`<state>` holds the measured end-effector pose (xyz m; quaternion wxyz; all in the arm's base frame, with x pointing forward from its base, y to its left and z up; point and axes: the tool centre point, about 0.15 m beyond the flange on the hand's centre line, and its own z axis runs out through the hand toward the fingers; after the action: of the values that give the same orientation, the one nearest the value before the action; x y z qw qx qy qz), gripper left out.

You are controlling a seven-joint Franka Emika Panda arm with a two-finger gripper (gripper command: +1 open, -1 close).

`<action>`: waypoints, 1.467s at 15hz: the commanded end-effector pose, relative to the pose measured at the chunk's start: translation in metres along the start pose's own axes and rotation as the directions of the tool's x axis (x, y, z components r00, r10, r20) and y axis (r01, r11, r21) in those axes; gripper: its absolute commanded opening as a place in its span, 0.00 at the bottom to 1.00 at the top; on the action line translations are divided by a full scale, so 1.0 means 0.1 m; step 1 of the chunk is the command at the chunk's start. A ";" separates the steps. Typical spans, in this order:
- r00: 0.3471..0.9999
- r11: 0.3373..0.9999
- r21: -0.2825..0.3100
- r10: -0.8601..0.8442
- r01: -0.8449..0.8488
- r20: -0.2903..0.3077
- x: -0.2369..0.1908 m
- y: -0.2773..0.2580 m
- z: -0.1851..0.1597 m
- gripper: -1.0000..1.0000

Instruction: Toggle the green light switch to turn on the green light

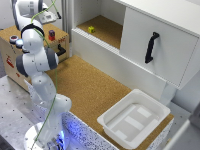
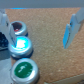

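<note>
Gripper [image 2: 37, 27] poised above the button row.
I read the fingers spread and empty; green light switch [image 2: 24, 70] lies offset from between them, unpressed.

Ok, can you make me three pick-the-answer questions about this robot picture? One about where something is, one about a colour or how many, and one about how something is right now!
1. Where is the small yellow block?
A. in the white tray
B. on the cabinet's cork shelf
C. on the wooden box

2. How many round buttons show in the wrist view?
A. one
B. five
C. three

3. How is the white tray?
A. empty
B. full of blocks
C. upside down

Answers: 1 B, it sits on the shelf. 2 C, red, blue, green. 3 A, only bare bottom shows.
</note>
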<state>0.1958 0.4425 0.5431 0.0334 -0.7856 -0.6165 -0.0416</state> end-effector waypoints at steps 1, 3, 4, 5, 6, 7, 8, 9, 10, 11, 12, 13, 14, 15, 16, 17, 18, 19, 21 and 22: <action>0.976 0.999 -0.046 0.027 -0.018 0.216 0.29 -0.38 0.00 1.00; 0.976 0.998 -0.055 0.035 -0.024 0.216 0.25 -0.42 0.05 0.00; 0.973 0.997 -0.073 0.039 -0.023 0.226 0.23 -0.43 0.09 0.00; 0.975 0.997 -0.071 0.046 -0.032 0.217 0.21 -0.44 0.11 0.00; 0.971 0.996 -0.083 0.058 -0.040 0.232 0.18 -0.45 0.15 0.00; 0.971 0.995 -0.077 0.073 -0.057 0.229 0.14 -0.45 0.20 0.00; 0.968 0.995 -0.069 0.088 -0.074 0.237 0.10 -0.46 0.27 0.00; 0.965 0.994 -0.062 0.102 -0.090 0.241 0.07 -0.47 0.34 0.00; 0.965 0.992 -0.053 0.121 -0.111 0.235 0.03 -0.47 0.41 0.00; 0.963 0.990 -0.047 0.137 -0.129 0.233 0.01 -0.47 0.46 0.00; 0.962 0.989 -0.042 0.151 -0.145 0.227 -0.01 -0.47 0.52 0.00; 0.962 0.987 -0.040 0.160 -0.155 0.223 -0.02 -0.47 0.56 0.00; 0.961 0.985 -0.031 0.170 -0.167 0.218 -0.02 -0.47 0.61 0.00; 0.960 0.984 -0.028 0.178 -0.176 0.214 -0.02 -0.48 0.66 0.00; 0.960 0.984 -0.018 0.177 -0.177 0.218 -0.02 -0.49 0.72 0.00; 0.959 0.982 -0.008 0.185 -0.187 0.215 -0.02 -0.50 0.79 0.00; 0.958 0.980 -0.003 0.193 -0.197 0.214 -0.03 -0.50 0.84 0.00; 0.957 0.979 0.001 0.198 -0.203 0.210 -0.03 -0.49 0.88 0.00; 0.954 0.975 0.013 0.214 -0.222 0.210 -0.07 -0.46 0.98 0.00; 0.947 0.973 0.016 0.222 -0.231 0.232 -0.14 -0.44 1.09 0.00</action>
<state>0.1518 0.4517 0.4720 -0.0174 -0.8381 -0.5428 0.0517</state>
